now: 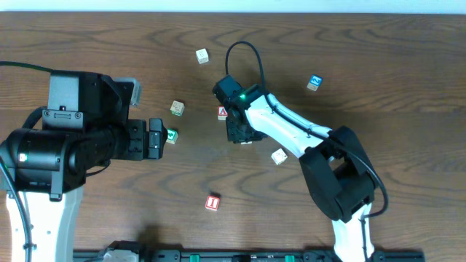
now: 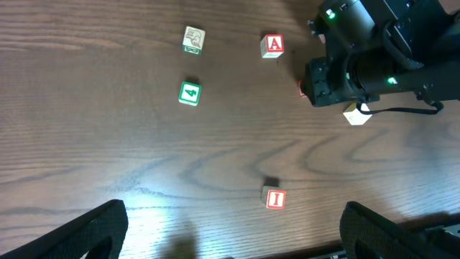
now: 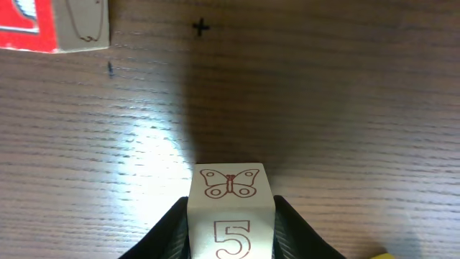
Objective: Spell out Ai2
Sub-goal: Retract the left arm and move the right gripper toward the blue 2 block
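A green 4 block (image 2: 190,93) is lying near a beige block (image 2: 192,39). A 5 block (image 3: 230,208) is showing a butterfly.

Overhead top-down; wrist views closer, oblique.

Wooden table (image 2: 86,144) bears A block (image 2: 273,45), I block (image 2: 275,199) and 4 block (image 2: 190,93).

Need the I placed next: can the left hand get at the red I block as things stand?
Probably yes. The I block lies alone on open table, the left hand is open and empty, and the right hand, shut on the 5 block, sits some way off.
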You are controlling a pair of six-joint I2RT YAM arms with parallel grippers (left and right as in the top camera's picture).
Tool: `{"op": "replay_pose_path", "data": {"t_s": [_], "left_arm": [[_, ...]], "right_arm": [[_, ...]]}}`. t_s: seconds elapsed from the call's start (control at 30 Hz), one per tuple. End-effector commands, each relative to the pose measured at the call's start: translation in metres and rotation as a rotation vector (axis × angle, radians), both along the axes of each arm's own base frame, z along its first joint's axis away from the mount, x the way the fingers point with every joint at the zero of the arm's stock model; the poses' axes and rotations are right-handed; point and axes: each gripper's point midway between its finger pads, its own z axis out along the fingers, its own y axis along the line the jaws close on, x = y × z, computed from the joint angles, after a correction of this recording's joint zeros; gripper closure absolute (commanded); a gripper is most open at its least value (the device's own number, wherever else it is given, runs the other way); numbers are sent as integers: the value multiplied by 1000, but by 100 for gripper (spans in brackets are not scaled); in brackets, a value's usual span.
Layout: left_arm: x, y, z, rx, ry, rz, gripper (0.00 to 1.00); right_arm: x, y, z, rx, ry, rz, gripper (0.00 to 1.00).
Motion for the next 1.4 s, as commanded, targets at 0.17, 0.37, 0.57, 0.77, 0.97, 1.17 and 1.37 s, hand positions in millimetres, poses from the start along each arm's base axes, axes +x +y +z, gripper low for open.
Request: {"op": "replay_pose_path", "data": {"t_s": [0.17, 0.37, 0.57, 0.77, 0.97, 1.17, 1.37], "left_arm": [[-1, 4, -3, 22, 11, -2, 5], [-3, 4, -4, 23, 22, -3, 5], [-3, 4, -4, 22, 21, -2, 5], [-3, 4, -4, 23, 22, -2, 5], [-2, 4, -4, 22, 18, -3, 5], [1, 4, -2, 20, 0, -2, 5], [3, 4, -1, 19, -7, -2, 5]], "right_arm": [[11, -46, 1, -128, -7, -114, 72], [26, -101, -5, -122, 41, -265, 73], [32, -156, -13, -134, 75, -401, 76], [23, -205, -25, -171, 114, -513, 73], [19, -224, -32, -125, 147, -534, 66], [35, -218, -14, -72, 68, -497, 31], [64, -201, 34, 51, -86, -323, 21]]}}
